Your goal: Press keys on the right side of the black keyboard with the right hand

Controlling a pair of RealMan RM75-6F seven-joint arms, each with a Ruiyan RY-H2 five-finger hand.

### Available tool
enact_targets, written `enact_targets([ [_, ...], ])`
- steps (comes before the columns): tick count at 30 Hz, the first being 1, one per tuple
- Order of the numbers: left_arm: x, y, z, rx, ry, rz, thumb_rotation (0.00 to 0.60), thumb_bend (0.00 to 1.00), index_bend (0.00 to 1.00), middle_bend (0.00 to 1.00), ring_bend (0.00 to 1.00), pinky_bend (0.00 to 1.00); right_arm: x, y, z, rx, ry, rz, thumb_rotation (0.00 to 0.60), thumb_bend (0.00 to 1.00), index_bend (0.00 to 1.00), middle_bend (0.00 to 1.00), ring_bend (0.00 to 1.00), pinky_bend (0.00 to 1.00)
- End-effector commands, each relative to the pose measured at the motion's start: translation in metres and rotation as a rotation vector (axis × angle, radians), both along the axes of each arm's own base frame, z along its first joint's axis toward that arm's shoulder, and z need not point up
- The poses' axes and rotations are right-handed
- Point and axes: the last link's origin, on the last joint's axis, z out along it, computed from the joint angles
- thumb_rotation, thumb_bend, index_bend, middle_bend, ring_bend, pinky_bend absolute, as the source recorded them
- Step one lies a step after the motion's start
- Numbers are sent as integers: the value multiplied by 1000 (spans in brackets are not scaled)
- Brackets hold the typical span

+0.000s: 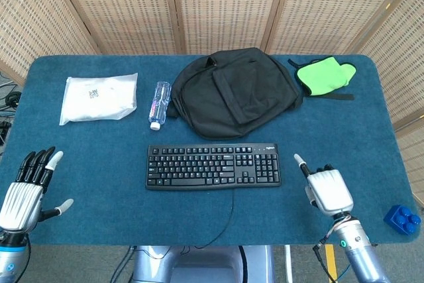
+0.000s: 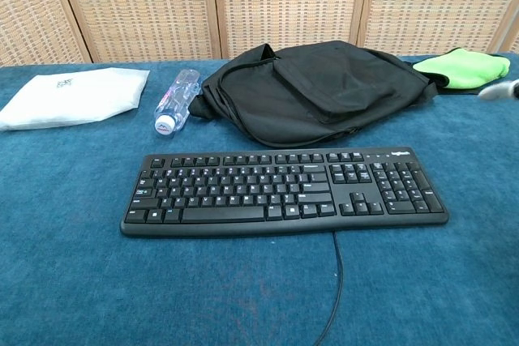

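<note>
The head view looks steeply down from high above the table's (image 1: 79,157) near edge, taking in the whole top. The chest view sits low and close, facing obliquely down toward twelve o'clock. Both share the keyboard (image 1: 212,166) (image 2: 284,190), backpack (image 1: 235,91) at twelve and bottle (image 1: 159,105) at eleven.
</note>
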Motion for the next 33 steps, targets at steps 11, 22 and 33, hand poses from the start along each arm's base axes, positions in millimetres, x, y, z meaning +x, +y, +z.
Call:
enact_targets([
  [11, -1, 1, 2, -3, -14, 5, 600, 0, 0, 0, 0, 0, 36, -17, -49, 148, 42, -16, 600, 775, 37, 679, 574, 406],
  [22, -1, 3, 2, -3, -21, 8, 600, 0, 0, 0, 0, 0, 48, -26, -71, 205, 89, -42, 600, 775, 37, 679, 574, 406],
  [33, -3, 6, 4, 4, -27, 23, 600, 0, 0, 0, 0, 0, 68, -38, -84, 235, 120, -39, 600, 775, 37, 679, 574, 410],
])
